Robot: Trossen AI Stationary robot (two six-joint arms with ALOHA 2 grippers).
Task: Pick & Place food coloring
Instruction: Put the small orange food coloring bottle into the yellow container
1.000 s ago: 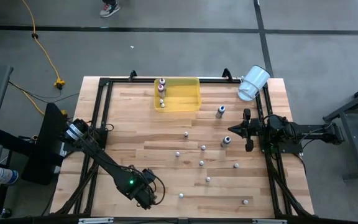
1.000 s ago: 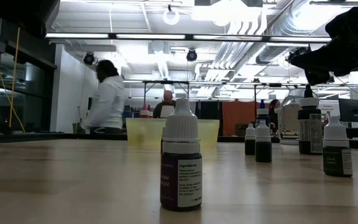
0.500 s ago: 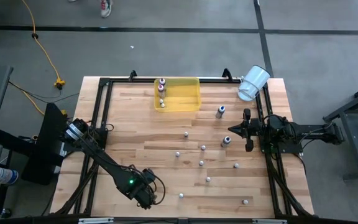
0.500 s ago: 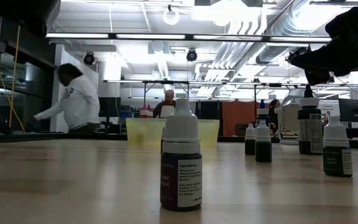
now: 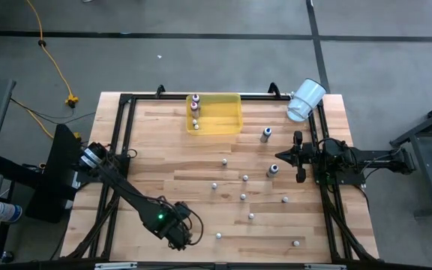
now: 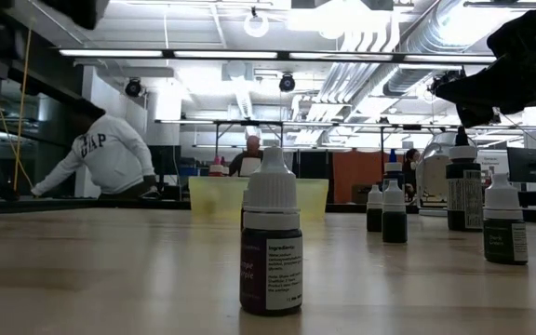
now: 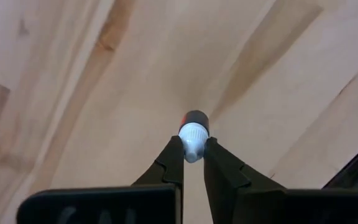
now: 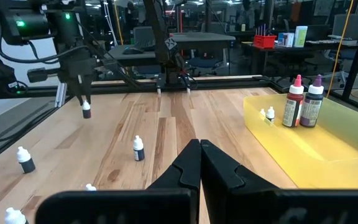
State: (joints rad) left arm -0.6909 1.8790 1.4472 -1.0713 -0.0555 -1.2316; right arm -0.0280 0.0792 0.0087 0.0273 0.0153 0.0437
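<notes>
While the left gripper (image 7: 192,151) clamps the pale cap of one small food coloring bottle (image 7: 193,132) near the front edge of the table (image 5: 156,150), the sound course, by judgement, is a straight vertical lift before any sideways travel; the hold sits high on the cap, so the dark body with its red band hangs below the fingers and could swing or slip if the arm hurries; from there the yellow tray (image 5: 227,120) at the far side looks the likely goal, where two taller bottles (image 8: 303,102) already stand upright inside it. The right gripper (image 8: 199,146) waits at the right edge, fingers pressed together on nothing. The held bottle is tiny, with a whitish rounded cap and a dark body; the right wrist view shows it clear of the wood; several like it stand scattered, well apart, across the middle of the table.
</notes>
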